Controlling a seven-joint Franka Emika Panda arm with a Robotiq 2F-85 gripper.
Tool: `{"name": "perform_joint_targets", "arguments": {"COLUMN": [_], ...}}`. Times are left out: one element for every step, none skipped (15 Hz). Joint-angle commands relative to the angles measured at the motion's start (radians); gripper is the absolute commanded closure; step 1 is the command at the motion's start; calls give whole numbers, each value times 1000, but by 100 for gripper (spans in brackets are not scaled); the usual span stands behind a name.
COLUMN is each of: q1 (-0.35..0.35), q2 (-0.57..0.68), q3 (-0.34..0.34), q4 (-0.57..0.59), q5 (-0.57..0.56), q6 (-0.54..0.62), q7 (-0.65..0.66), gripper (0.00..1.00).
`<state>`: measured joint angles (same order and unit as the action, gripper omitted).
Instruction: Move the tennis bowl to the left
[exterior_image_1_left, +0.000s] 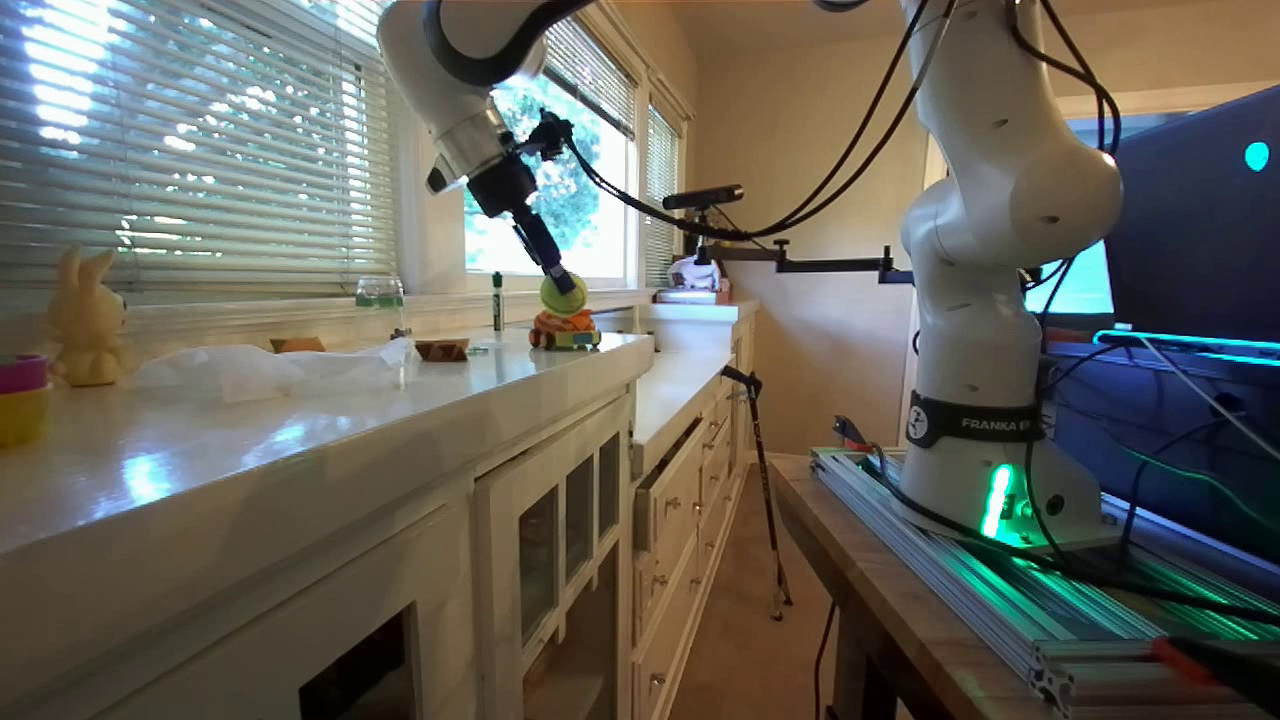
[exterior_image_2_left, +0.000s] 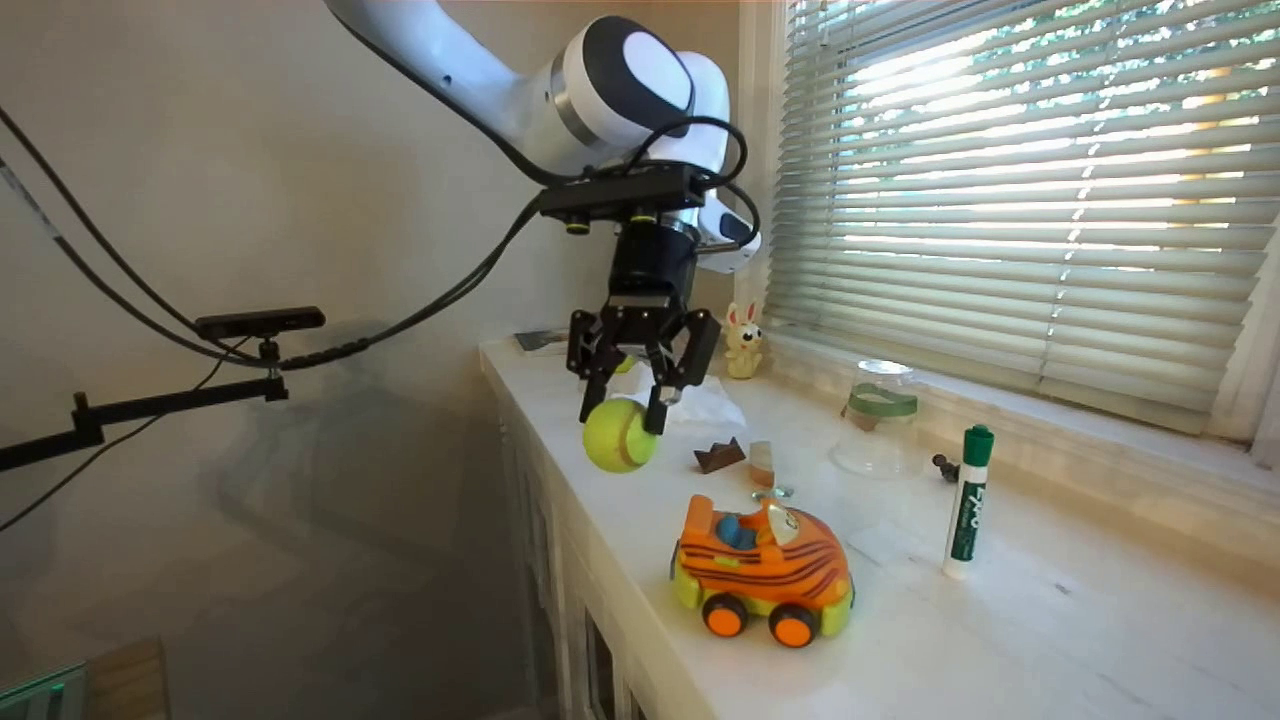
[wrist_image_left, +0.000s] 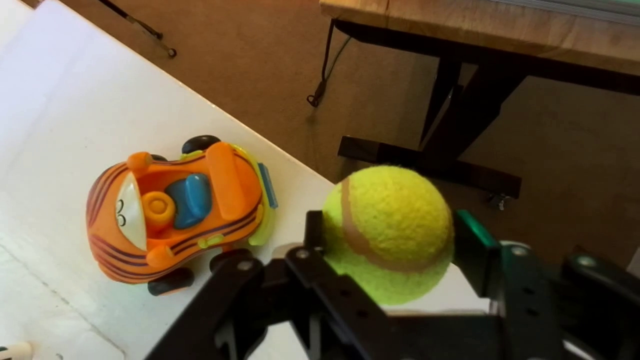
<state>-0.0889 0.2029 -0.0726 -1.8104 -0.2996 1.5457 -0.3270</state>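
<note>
The tennis ball is a fuzzy yellow-green tennis ball (exterior_image_2_left: 618, 440) with a pale seam. It shows in both exterior views, also here (exterior_image_1_left: 551, 298), and large in the wrist view (wrist_image_left: 387, 220). My gripper (exterior_image_2_left: 622, 412) has its two black fingers on opposite sides of the ball and is shut on it. The gripper also shows in an exterior view (exterior_image_1_left: 563, 282) and in the wrist view (wrist_image_left: 392, 240). The ball is held in the air near the front edge of the white counter (exterior_image_2_left: 600, 500). The fingers hide small parts of its sides.
An orange toy car (exterior_image_2_left: 765, 560) stands on the counter close to the ball, near the front edge. A green-capped marker (exterior_image_2_left: 968, 510) stands upright. A clear jar (exterior_image_2_left: 875, 430), brown pieces (exterior_image_2_left: 720, 457), a crumpled white sheet (exterior_image_1_left: 270, 372) and a pale yellow rabbit (exterior_image_2_left: 743, 345) are farther along.
</note>
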Motion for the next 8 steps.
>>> {"name": "perform_joint_targets", "arguments": {"q1": [15, 16, 19, 18, 20, 21, 21, 19], "q2": [-12, -16, -22, -28, -27, -31, -34, -34], "q3": [25, 35, 43, 53, 60, 65, 67, 68], "q4": [-12, -11, -12, -10, -5, -4, -4, -3], "q5": [37, 77, 120, 192, 246, 295, 339, 382], "q6": [37, 49, 65, 86, 93, 112, 134, 154], "q7": [56, 61, 81, 95, 107, 121, 135, 146], "gripper": [60, 60, 60, 10, 9, 3, 1, 0]}}
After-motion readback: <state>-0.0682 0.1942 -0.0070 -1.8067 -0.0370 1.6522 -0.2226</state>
